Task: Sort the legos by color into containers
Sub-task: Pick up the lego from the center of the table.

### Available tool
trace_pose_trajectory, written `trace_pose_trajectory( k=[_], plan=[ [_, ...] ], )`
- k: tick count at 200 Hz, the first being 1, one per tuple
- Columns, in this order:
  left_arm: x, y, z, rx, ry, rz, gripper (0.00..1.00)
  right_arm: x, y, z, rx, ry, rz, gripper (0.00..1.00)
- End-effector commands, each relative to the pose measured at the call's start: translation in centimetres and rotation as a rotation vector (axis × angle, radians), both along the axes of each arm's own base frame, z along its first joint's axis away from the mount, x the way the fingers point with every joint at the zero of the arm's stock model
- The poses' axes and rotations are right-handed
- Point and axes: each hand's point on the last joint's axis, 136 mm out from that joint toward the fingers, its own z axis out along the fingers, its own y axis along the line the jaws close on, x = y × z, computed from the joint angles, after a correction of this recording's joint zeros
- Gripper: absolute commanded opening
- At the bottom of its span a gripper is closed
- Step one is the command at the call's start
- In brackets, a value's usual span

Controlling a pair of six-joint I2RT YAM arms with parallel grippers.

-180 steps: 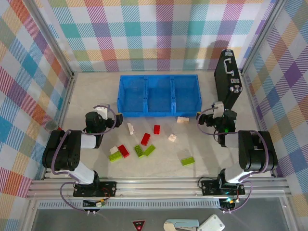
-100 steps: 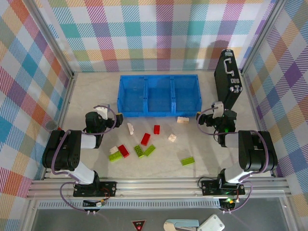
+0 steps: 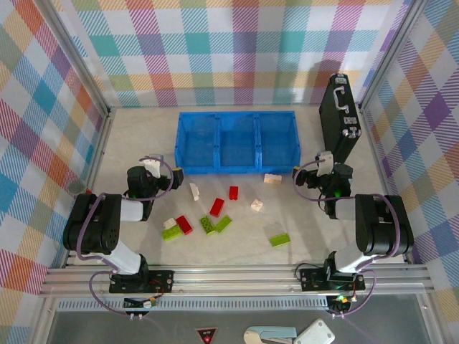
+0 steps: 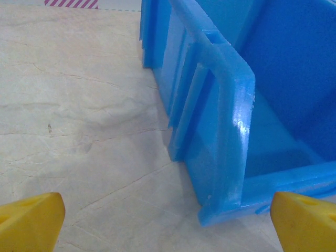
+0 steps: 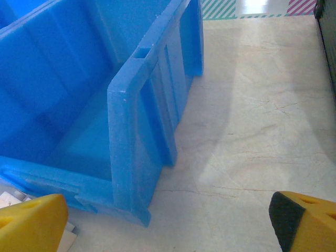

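Marble-patterned table (image 3: pixel 136 143) bearing a translucent blue tray (image 3: pixel 237 142) with three compartments side by side. A black case (image 3: pixel 338 118) stands on edge just right of the tray. The left gripper (image 3: pixel 175 175) lies off the tray's near-left corner and the right gripper (image 3: pixel 298 176) off its near-right corner. In each wrist view the yellow fingertips (image 4: pixel 29 220) (image 5: pixel 31 220) sit far apart, jaws spread wide and holding nothing, with the tray's end wall ahead. The legos (image 3: pixel 216 207) lie loose on the table, all on the tray's near side. A white lego (image 3: pixel 272 178) is just beside the tray's front wall, a red lego (image 3: pixel 234 192) is near the front wall, and a green lego (image 3: pixel 280 239) is farthest from the tray.
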Motion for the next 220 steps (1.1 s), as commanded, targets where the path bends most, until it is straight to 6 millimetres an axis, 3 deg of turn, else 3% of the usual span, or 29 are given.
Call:
trace_pose_trajectory(
  k=[1, 86, 159, 220],
  plan=[
    [-0.2, -0.1, 0.1, 0.008, -0.020, -0.021, 1.00, 0.1, 0.5, 0.7, -0.005, -0.036, 0.034, 0.99],
    [0.0, 0.7, 0.2, 0.009, -0.017, 0.029, 1.00, 0.7, -0.9, 0.7, -0.007, -0.014, -0.056, 0.99],
    [0.0, 1.4, 2.6, 0.017, 0.013, 0.078, 1.00, 0.4, -0.9, 3.0, -0.002, 0.008, -0.057, 0.99],
    [-1.5, 1.9, 4.5, -0.021, 0.130, 0.154, 1.00, -1.5, -0.3, 2.5, 0.010, 0.176, -0.058, 1.00]
  ],
)
